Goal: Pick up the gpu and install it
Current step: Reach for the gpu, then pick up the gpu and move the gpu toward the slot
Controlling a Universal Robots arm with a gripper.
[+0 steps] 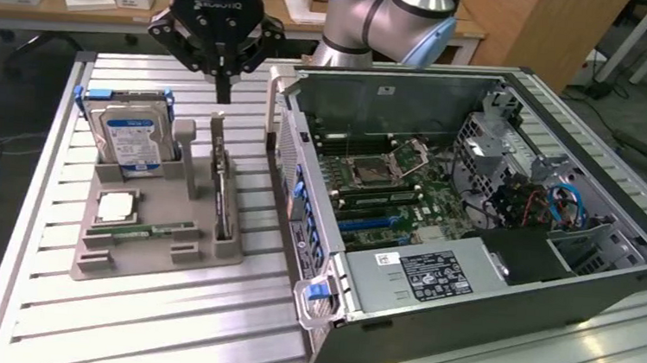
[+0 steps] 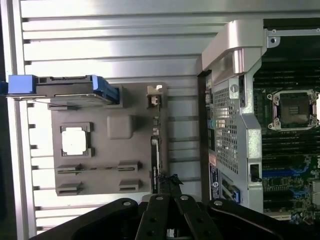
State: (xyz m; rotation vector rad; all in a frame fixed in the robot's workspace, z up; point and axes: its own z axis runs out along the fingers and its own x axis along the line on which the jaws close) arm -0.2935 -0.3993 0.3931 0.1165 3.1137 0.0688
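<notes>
Hanging with gripper [image 1: 224, 96] pinched together, empty, in clear air above the gpu [image 1: 222, 186]. Standing on edge in the tray [image 1: 138, 258] slot nearest the case [image 1: 293, 157], top edge bare. Narrow strip of table slats before the case wall; hard drive [image 1: 130, 136] upright across the tray.

thin dark gpu [image 1: 222, 186], upright in grey holder [image 1: 146, 263]

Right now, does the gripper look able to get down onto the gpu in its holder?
Probably yes. The gripper hangs above the gpu, which stands on edge in the grey holder with its top edge uncovered. The jaws are shut, so they would need opening first.
</notes>
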